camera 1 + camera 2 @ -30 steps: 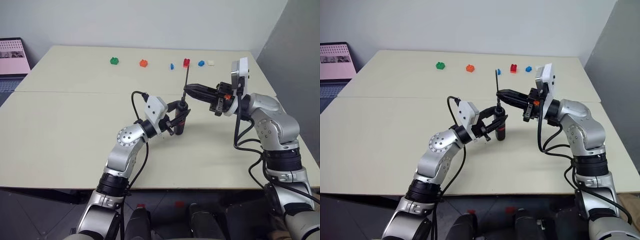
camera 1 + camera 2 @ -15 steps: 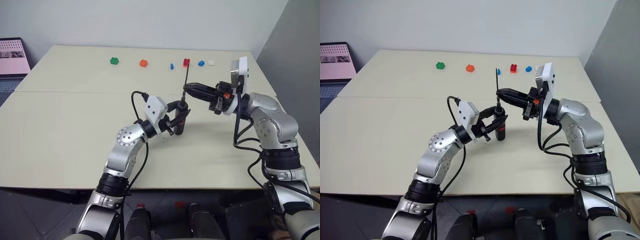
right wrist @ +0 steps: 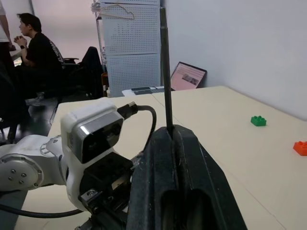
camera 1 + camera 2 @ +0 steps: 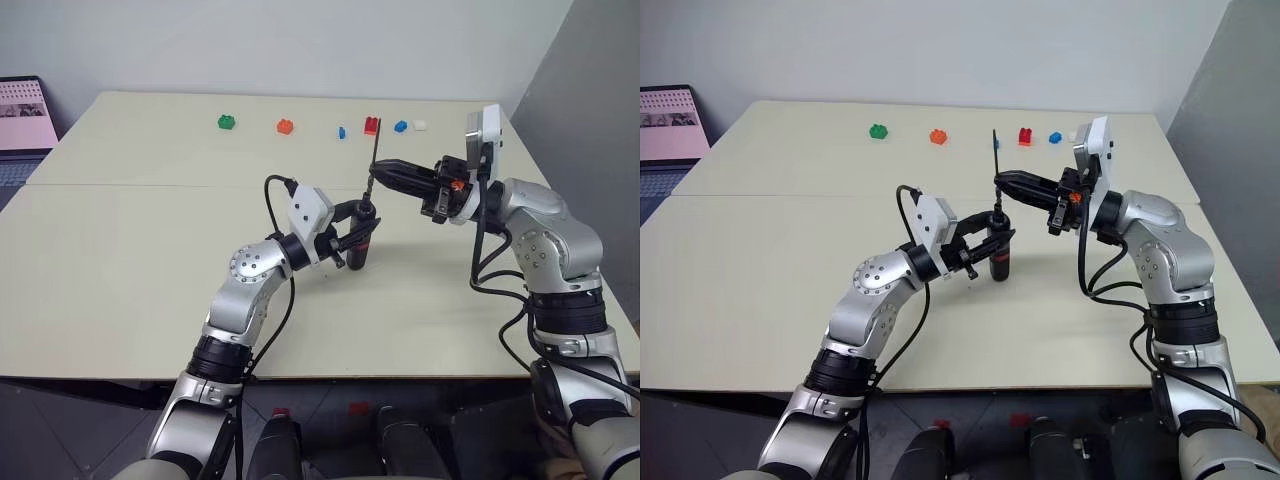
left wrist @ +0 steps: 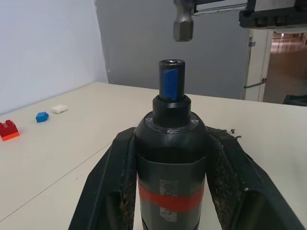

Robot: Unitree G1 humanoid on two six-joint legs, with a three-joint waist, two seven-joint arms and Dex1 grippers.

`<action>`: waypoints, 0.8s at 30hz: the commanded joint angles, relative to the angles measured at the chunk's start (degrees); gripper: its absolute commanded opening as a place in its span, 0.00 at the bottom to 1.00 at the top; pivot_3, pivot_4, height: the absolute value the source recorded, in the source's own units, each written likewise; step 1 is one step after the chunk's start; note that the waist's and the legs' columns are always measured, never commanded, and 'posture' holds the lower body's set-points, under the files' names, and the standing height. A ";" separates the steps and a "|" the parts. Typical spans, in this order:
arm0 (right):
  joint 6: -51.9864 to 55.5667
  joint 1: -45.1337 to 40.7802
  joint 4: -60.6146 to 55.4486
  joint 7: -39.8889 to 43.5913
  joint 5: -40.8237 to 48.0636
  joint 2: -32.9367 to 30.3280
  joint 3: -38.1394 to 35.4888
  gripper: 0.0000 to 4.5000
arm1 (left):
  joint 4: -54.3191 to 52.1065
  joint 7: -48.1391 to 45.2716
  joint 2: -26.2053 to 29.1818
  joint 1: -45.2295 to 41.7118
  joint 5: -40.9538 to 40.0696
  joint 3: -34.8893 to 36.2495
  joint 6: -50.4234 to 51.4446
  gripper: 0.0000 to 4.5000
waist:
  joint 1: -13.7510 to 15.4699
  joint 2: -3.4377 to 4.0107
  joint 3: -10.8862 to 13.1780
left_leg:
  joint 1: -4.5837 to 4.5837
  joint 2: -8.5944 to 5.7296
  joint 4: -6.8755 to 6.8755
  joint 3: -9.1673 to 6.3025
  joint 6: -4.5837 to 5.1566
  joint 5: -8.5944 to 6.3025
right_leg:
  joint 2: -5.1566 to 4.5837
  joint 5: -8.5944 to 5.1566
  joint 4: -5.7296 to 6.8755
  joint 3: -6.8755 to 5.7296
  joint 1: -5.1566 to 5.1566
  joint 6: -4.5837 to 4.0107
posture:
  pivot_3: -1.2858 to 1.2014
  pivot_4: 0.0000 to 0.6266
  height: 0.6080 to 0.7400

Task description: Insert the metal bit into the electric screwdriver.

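Over the middle of the table [image 4: 150, 250], your left gripper [image 4: 357, 236] squeezes the electric screwdriver [image 4: 364, 240] upright. Your right gripper [image 4: 376, 171] pinches the metal bit [image 4: 373, 170] just above it. Line it up straight, then push down slowly.

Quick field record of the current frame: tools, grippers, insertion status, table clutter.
left gripper: shut on the electric screwdriver, held upright, socket end up
right gripper: shut on the metal bit, held upright
alignment: bit's lower end sits just above the screwdriver's socket, slightly apart
insertion: not yet done
table: small blocks along the far side: green block, orange block, red block, two blue, one white
background: laptop off the table's far left corner
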 commanded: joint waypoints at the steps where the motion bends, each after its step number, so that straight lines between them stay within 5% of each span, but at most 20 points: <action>1: -2.34 -2.13 0.58 0.37 -0.77 0.04 -0.51 0.00 | 0.06 -0.01 0.07 -0.73 0.09 0.54 0.05 0.36 | -0.01 0.00 0.00 | 0.00 0.00 0.00 0.00 0.00 0.00 | 0.00 0.00 0.00 0.01 0.00 0.00 | 0.52 0.24 1.00; 24: -0.31 -1.05 -2.46 0.93 1.37 0.50 -1.27 0.00 | -0.10 -0.18 0.11 -0.12 0.32 0.23 0.14 0.36 | 0.00 0.00 0.00 | 0.00 0.00 0.00 0.00 0.00 0.00 | 0.00 0.00 0.00 0.00 0.00 0.01 | 0.52 0.24 1.00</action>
